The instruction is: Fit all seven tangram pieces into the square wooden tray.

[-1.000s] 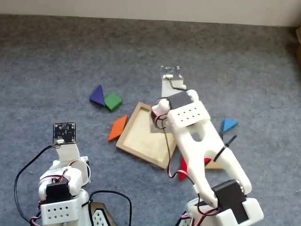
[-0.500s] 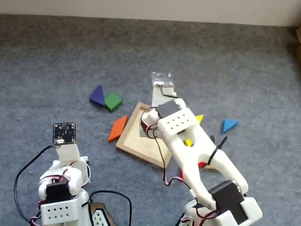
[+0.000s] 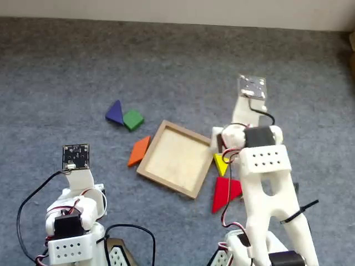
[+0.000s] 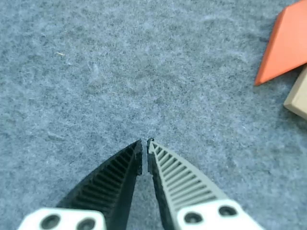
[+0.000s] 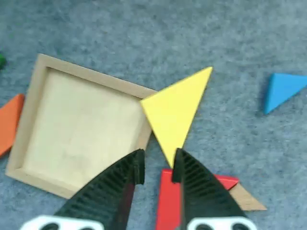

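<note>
My left gripper (image 4: 145,144) sits pressed together over the carpet (image 4: 96,72), by its near edge on the left, with the orange piece (image 4: 283,45) ahead. Farther in, the purple triangle (image 3: 115,112) touches the green square (image 3: 133,119). The square wooden tray (image 3: 166,131) lies mid-carpet (bare floor showing). At its right corner, my right gripper (image 5: 157,167) hangs narrowly spread over the tip of the yellow triangle (image 5: 175,112), beside the red triangle (image 5: 168,203). The blue triangle (image 5: 280,91) lies well apart, rightward.

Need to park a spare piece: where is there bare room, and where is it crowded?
Free: inside the tray; the carpet between orange piece and left hand. Crowded: beside the tray, around yellow triangle, red piece and right hand.
</note>
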You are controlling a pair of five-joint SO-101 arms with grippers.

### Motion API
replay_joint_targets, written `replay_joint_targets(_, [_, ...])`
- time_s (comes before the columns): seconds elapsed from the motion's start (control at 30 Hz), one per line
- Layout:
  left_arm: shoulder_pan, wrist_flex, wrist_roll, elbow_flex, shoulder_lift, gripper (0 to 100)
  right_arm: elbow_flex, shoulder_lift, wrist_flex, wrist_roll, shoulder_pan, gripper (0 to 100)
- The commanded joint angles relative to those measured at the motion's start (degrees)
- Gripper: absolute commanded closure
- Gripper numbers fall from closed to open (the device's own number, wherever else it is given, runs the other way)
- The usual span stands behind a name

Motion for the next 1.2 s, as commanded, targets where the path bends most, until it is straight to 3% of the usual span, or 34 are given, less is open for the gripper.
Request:
replay_joint_targets(0.0, [-0.4, 0.18, 0.0, 1.1, -1.89, 96, 2.24, 0.57, -8.4, 4.92, 6.64, 99.5])
replay_joint_targets(0.17, [-0.4, 0.18, 0.0, 1.1, -1.89, 96, 4.09, 7.25, -16.4, 5.45, 8.31, 99.1])
replay_joint_targets(0.6, [-0.4, 0.18, 0.0, 1.1, -1.89, 96, 4.09, 22.99, -25.01, 5.19, 0.84, 99.1])
replay_joint_targets(1.17, [-0.4, 0.18, 0.0, 1.1, -1.89, 96, 4.44, 25.8, -24.75, 5.1, -11.21, 99.1])
